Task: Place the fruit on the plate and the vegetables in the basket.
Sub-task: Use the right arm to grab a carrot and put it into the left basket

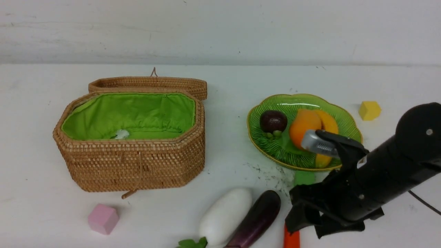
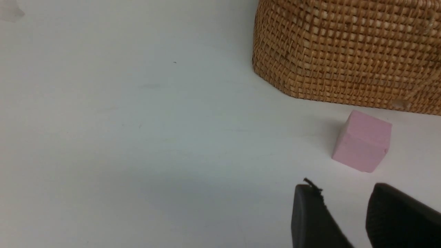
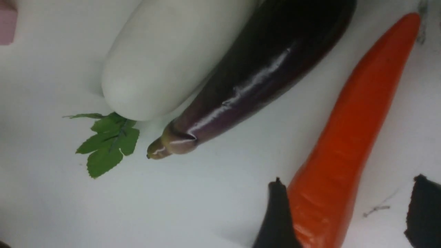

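Note:
The green plate [image 1: 299, 102] holds the dark purple mangosteen [image 1: 273, 121], the orange mango [image 1: 303, 126] and the yellow banana [image 1: 328, 124]. The open basket [image 1: 137, 165] stands at the left and shows its green lining. The white radish [image 1: 225, 215], the eggplant [image 1: 258, 218] and the carrot [image 1: 291, 239] lie at the front. My right gripper [image 1: 303, 224] is open and its jaws straddle the carrot's thick end [image 3: 330, 179], one finger [image 3: 275, 213] against it. My left gripper [image 2: 342, 188] is open and empty, low over the table near the basket wall [image 2: 344, 51]. I see no gourd.
A pink cube [image 1: 102, 218] sits in front of the basket and also shows in the left wrist view [image 2: 361, 141]. A yellow cube [image 1: 369, 110] lies right of the plate. A small green piece [image 1: 305, 177] shows behind my right arm. The basket lid [image 1: 148, 83] hangs open behind.

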Action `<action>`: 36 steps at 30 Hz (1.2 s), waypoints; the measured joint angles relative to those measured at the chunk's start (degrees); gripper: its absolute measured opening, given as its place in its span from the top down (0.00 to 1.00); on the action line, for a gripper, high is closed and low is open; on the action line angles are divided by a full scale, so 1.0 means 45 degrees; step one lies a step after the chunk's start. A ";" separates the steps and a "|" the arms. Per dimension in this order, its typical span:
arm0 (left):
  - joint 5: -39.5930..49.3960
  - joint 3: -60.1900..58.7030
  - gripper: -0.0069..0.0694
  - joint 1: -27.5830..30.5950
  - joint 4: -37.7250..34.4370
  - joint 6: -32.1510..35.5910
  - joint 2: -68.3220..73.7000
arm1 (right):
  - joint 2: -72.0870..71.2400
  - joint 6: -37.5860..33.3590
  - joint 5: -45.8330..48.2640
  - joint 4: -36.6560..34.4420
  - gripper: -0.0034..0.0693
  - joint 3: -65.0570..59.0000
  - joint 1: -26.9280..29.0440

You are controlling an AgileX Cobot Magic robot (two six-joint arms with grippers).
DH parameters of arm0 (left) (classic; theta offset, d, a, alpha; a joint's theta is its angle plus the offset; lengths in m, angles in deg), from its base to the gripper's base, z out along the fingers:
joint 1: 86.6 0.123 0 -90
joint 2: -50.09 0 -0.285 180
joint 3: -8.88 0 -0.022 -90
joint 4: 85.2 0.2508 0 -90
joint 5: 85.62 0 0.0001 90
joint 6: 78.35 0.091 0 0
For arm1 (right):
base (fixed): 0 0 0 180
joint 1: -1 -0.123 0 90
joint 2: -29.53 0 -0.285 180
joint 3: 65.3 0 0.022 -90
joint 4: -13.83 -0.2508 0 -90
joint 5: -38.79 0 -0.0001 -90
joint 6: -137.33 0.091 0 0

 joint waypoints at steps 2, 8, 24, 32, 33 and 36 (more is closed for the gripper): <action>0.0000 0.0000 0.60 0.0000 0.0000 0.0000 0.0000 | 0.0254 -0.0040 0.0003 -0.0059 0.28 0.0000 0.0000; 0.0000 0.0000 0.60 0.0000 0.0000 0.0000 0.0000 | 0.1188 -0.0036 -0.0124 -0.0077 0.28 0.0000 -0.0559; 0.0000 0.0000 0.60 0.0000 0.0013 0.0000 0.0000 | 0.2582 0.3418 -0.0629 0.3219 0.35 0.0187 -0.2058; 0.0000 0.0000 0.60 0.0000 0.0013 0.0000 0.0000 | 0.1337 0.3418 0.0142 0.3513 0.41 0.0305 -0.1706; 0.0000 0.0000 0.60 0.0000 0.0013 0.0000 0.0000 | 0.0958 0.3418 0.0341 0.3572 0.41 0.0483 -0.1482; 0.0000 0.0000 0.60 0.0000 0.0013 0.0000 0.0000 | -0.0186 0.2963 0.0487 0.3671 0.41 0.1498 -0.0774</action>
